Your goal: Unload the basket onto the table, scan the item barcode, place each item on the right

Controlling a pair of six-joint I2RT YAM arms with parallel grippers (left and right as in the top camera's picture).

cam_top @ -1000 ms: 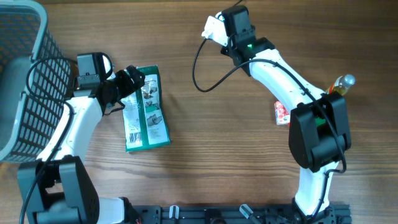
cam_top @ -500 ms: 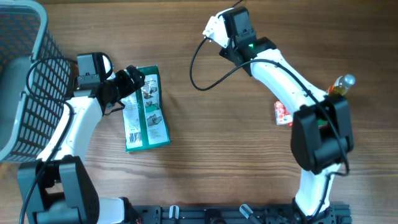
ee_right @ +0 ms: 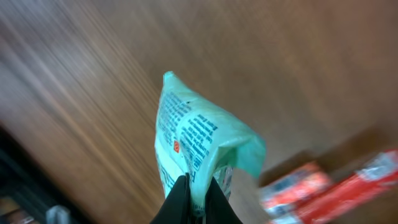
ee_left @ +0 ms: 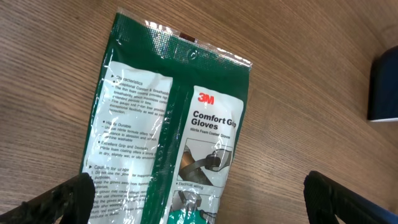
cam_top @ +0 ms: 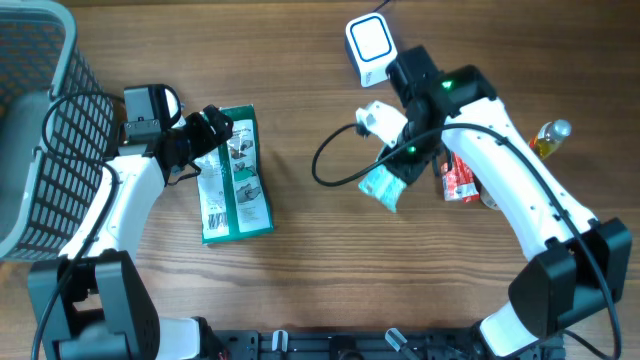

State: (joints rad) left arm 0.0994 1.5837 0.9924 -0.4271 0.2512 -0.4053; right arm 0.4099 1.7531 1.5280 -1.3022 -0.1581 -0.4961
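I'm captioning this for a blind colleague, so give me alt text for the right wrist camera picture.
The right gripper pinches a pale green packet with printed text by its edge, the wooden table blurred behind it. Blurred red packets lie on the table at lower right.

Gloves pack [ee_left: 168, 124] is lying flat right under the spread left gripper [ee_left: 205, 198], basket [cam_top: 30, 120] walling off behind it, cable [cam_top: 330, 170] is looping on one side of the right gripper [ee_right: 198, 190] pinching the teal packet [ee_right: 193, 137], red packets [ee_right: 323, 186] crowding the other, bare table [cam_top: 300, 250] opening up between both grippers.
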